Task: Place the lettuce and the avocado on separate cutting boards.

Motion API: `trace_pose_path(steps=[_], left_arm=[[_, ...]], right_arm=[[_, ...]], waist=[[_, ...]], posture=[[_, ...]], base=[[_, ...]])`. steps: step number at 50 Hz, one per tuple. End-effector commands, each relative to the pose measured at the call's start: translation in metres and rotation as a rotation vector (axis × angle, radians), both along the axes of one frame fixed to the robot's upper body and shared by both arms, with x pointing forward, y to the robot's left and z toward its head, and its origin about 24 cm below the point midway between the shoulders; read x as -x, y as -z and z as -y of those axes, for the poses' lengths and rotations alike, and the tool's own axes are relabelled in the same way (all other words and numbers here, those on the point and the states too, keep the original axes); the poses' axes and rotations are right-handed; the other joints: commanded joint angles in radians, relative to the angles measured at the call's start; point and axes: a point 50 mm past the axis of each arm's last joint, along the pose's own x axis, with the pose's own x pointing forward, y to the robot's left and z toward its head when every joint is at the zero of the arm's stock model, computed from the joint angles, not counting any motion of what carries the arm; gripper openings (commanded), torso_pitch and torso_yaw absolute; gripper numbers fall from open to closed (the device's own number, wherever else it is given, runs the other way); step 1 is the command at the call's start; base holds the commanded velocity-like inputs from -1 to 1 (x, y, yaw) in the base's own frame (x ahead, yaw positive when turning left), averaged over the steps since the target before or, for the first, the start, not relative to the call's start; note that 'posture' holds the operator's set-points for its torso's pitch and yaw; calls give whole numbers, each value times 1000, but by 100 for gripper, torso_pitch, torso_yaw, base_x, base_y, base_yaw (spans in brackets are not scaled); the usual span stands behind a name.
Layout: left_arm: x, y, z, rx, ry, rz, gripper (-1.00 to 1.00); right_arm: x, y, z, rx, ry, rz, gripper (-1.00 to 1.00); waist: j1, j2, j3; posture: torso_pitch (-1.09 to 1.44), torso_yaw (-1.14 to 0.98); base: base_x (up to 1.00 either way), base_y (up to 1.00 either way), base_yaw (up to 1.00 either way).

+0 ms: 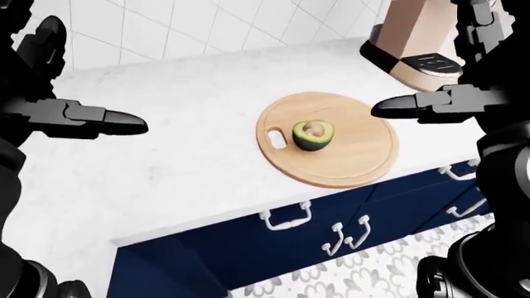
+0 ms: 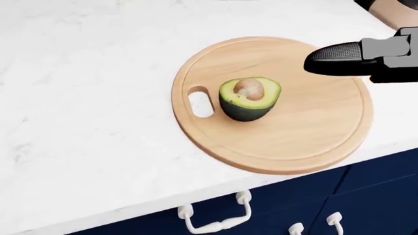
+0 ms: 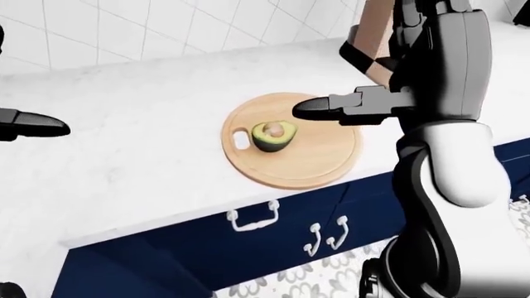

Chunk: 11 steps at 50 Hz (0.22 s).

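A halved avocado (image 2: pixel 249 99) sits cut face up, pit showing, near the centre of a round wooden cutting board (image 2: pixel 313 127); the board lies on the white marble bench (image 2: pixel 85 122), filling the middle and right of the head view, its lower rim close to the bench's edge; a slot-shaped handle hole (image 2: pixel 200 102) is just left of the avocado; the right hand (image 2: pixel 366 58) enters from the upper right of the head view with a dark finger (image 2: pixel 333 53) stretched straight over the board's upper right part, grasping nothing, clear of the avocado; the left hand (image 1: pixel 79 118) stands at the left of the left-eye view above bare bench, fingers extended and released, well apart from the board; a tan and black appliance (image 1: pixel 414 43) stands at the upper right of the left-eye view, beside the board; navy cabinet doors (image 1: pixel 331 230) with white handles run below the bench edge; white wall tiles (image 1: pixel 166 25) fill the top of that view; the lettuce does not show in any view.
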Motion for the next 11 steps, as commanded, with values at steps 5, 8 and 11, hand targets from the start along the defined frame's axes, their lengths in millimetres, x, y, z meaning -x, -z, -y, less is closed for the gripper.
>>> trace_pose_path(steps=[5,8,11], left_arm=[[7,-5,-7,-13,-32,69,100],[9,-3,-11,-9,-42,65,100],[9,-1,-13,-11,-51,61,100]], right_arm=[[5,-8,6,8,28,67,100],[7,-9,10,2,39,69,100],[9,-10,13,3,47,71,100]], waist=[[0,5,-25],[-1,8,-26],[-2,11,-26]], posture=[[0,0],[0,0],[0,0]], base=[[0,0,0],[0,0,0],[0,0,0]])
